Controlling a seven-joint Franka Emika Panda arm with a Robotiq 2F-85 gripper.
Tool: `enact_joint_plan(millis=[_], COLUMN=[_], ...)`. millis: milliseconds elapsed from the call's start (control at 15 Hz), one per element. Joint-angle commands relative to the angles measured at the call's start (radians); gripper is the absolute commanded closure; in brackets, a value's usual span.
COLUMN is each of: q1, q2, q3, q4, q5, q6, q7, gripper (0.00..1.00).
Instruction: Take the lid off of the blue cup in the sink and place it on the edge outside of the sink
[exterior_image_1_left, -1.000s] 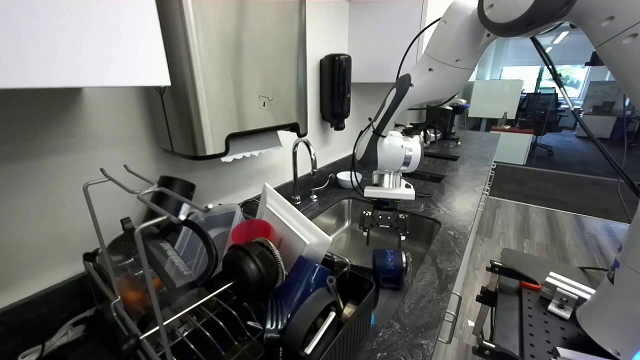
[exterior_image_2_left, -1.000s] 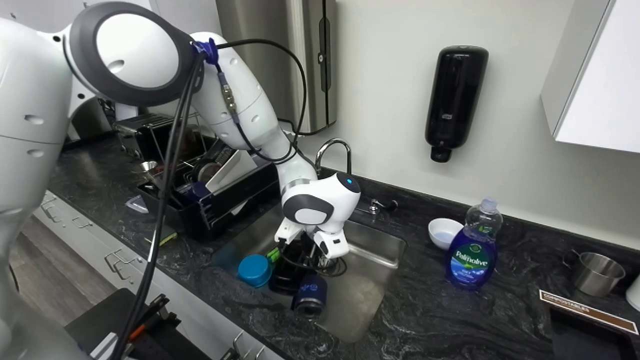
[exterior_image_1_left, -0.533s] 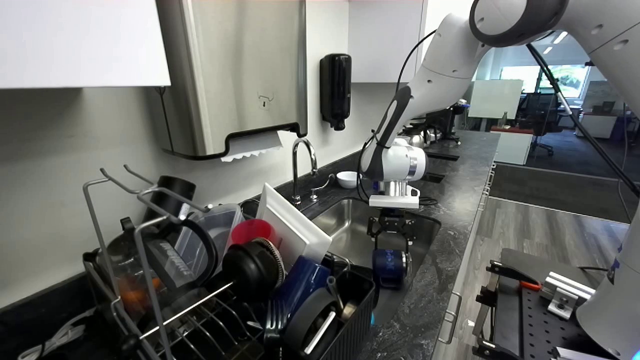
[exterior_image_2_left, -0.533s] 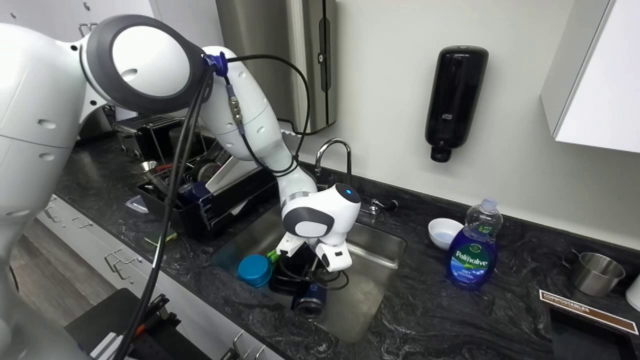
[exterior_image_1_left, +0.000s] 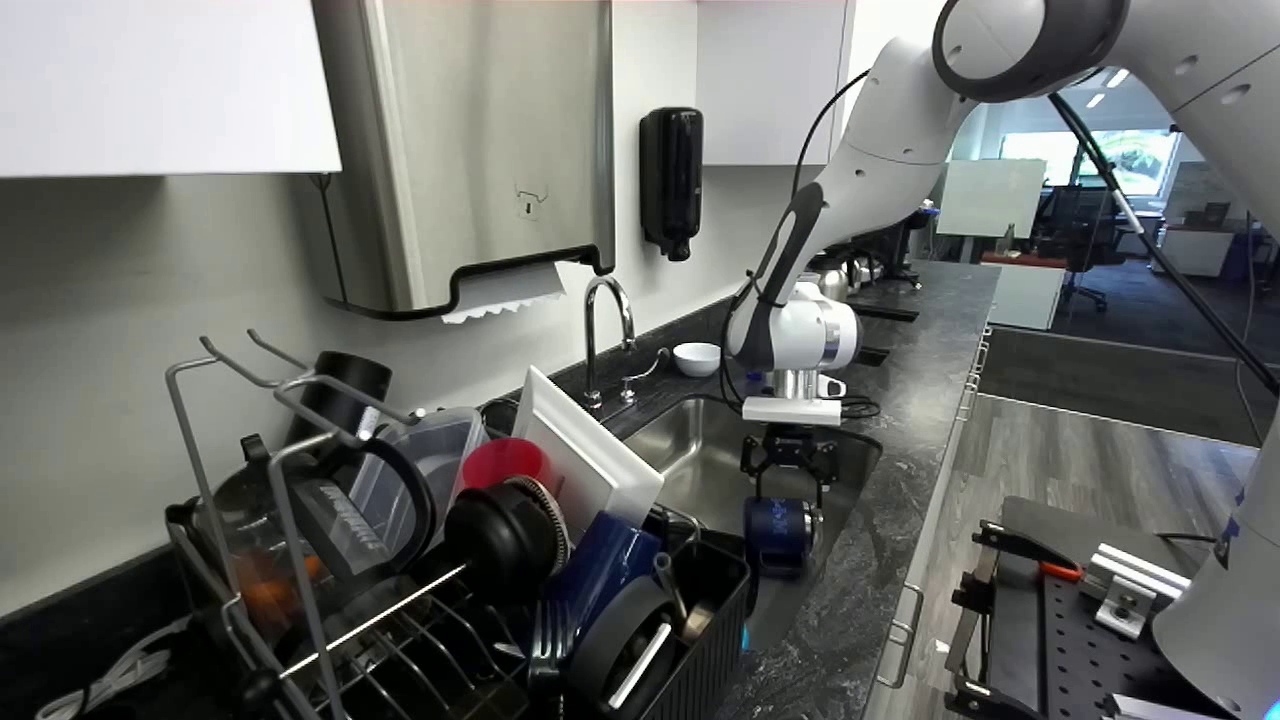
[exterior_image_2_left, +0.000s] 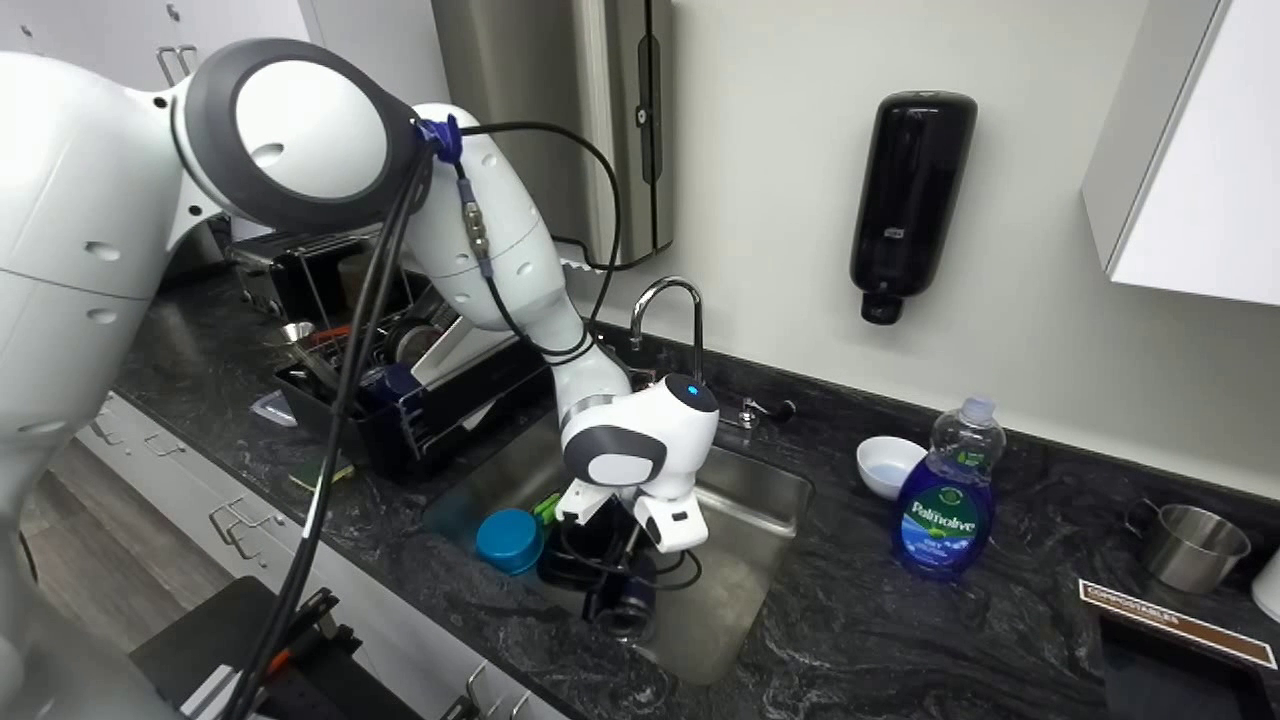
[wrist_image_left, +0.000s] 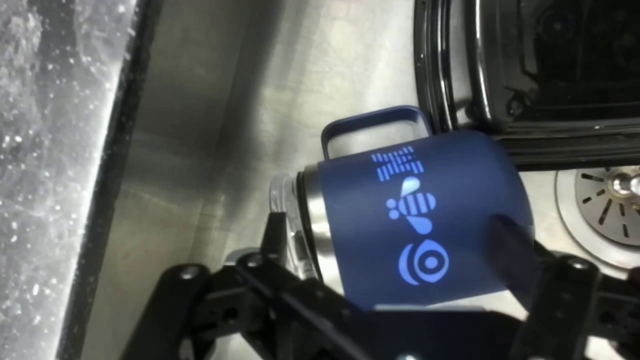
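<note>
The blue cup (wrist_image_left: 370, 215) lies on its side in the steel sink (wrist_image_left: 200, 210). It also shows in both exterior views (exterior_image_1_left: 776, 530) (exterior_image_2_left: 632, 590). Its clear lid (wrist_image_left: 284, 192) is on the cup's mouth and faces the sink wall by the counter edge (wrist_image_left: 45, 150). My gripper (wrist_image_left: 390, 232) is open over the cup, as an exterior view (exterior_image_1_left: 789, 490) also shows. One finger stands beside the lid's outer face, the other over the cup's base end. I cannot tell whether either finger touches. In an exterior view the arm hides part of the cup.
A black container (wrist_image_left: 550, 80) lies against the cup's handle side, near the drain (wrist_image_left: 605, 205). A teal bowl (exterior_image_2_left: 510, 540) is in the sink. A loaded dish rack (exterior_image_1_left: 420, 620), the faucet (exterior_image_2_left: 668, 290), a soap bottle (exterior_image_2_left: 940, 520) and a white bowl (exterior_image_2_left: 888, 465) stand around it.
My gripper has come down from above the cup to its level, shifting slightly toward the counter's front side. Most of this happened in the earlier half second. The cup looks nearly unmoved.
</note>
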Motion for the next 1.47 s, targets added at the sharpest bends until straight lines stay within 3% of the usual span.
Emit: enact_joint_plan(millis=[0, 733, 1267, 1400], q1=[-0.001, -0.014, -0.030, -0.029], q2=[0.001, -0.004, -0.005, -0.019], q3=[0.017, 0.085, 0.119, 0.101], q4=[-0.016, -0.031, -0.026, -0.042], q5=[-0.012, 0.020, 0.022, -0.003], q6=[0.069, 0.243, 0.287, 0.263], q7=[0.011, -0.005, -0.024, -0.034], gripper=[0.00, 0.00, 0.00, 0.00])
